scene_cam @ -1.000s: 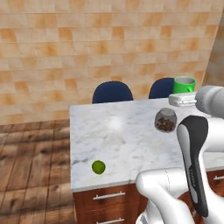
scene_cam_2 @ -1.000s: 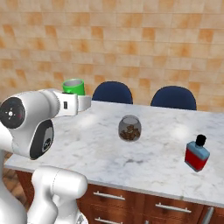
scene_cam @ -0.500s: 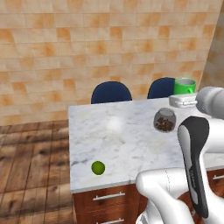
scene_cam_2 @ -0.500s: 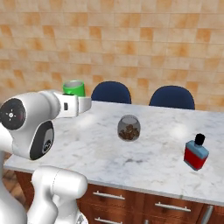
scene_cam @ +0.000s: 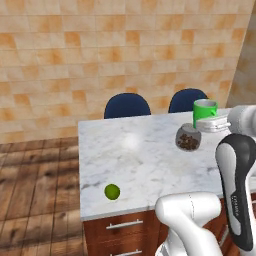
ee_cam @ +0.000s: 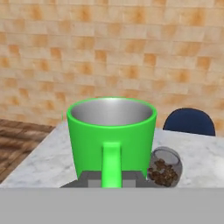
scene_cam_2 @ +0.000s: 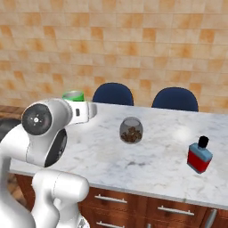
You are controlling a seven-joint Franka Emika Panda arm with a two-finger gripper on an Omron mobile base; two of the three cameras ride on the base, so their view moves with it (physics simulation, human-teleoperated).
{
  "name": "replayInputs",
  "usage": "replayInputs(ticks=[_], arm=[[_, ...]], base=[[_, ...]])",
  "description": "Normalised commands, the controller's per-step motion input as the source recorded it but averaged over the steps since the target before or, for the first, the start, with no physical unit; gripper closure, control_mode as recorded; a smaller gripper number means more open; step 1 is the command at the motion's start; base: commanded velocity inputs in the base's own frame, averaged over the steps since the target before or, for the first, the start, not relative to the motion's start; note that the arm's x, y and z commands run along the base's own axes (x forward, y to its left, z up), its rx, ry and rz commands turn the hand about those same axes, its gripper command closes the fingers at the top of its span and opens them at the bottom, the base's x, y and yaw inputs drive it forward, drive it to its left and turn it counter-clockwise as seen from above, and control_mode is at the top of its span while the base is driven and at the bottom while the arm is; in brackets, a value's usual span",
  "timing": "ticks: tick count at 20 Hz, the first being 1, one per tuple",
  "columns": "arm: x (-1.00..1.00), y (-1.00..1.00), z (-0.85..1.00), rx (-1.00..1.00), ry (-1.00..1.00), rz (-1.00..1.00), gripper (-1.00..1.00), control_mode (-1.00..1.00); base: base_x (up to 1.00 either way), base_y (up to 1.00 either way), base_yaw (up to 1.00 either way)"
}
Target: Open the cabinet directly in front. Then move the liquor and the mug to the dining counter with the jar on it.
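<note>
One mug (ee_cam: 111, 135) left to land: gripper (ee_cam: 112, 177) is clamped on its handle, carrying it above the counter (scene_cam: 130, 160), just beside the jar (scene_cam: 188, 139). Looks light, rigid, probably slick, so that handle is the sane grab.
</note>
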Motion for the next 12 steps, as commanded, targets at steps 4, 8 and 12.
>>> replayInputs(ticks=[4, 8, 12], arm=[[0.00, 0.00, -0.50, 0.00, -0.04, 0.24, 1.00, -1.00], [0.00, -0.02, -0.51, 0.00, -0.10, 0.23, 1.00, -1.00], [0.01, -0.05, -0.51, 0.00, -0.06, 0.22, 1.00, -1.00]], base=[[0.00, 0.00, 0.00], [0.00, 0.00, 0.00], [0.00, 0.00, 0.00]])
